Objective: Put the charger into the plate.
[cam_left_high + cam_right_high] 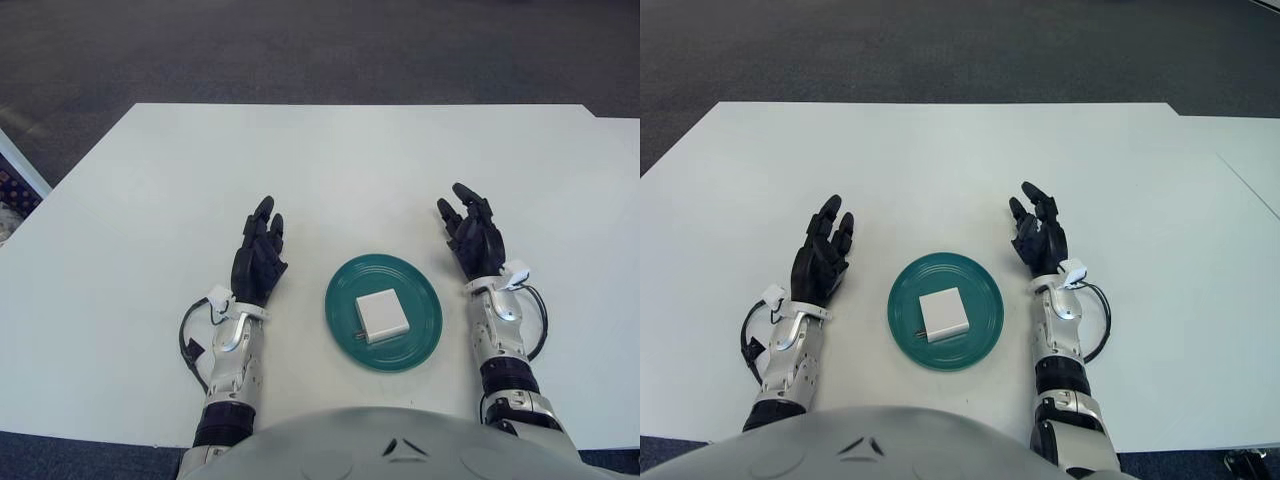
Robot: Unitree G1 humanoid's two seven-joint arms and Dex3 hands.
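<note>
**Mia:** What is the biggest thing here?

**Ben:** The white bench. It fills most of the view. Behind it is a dark grey floor.

**Mia:** And what sits on the bench?

**Ben:** A round green plate. It is near the front edge, between the two arms.

**Mia:** Where is the charger?

**Ben:** The charger lies flat in the plate, close to the middle. It is a small white square block. On its front left side there may be little metal prongs, but I cannot tell for sure.

**Mia:** What about the hands?

**Ben:** The left hand is to the left of the plate, not touching it. Its black fingers point away from the robot, stretched out and a bit apart. It holds nothing.

**Mia:** And the other one?

**Ben:** The right hand is to the right of the plate, a little farther back. Its fingers are stretched out too, and a bit apart. It holds nothing. Neither hand touches the charger.
</note>
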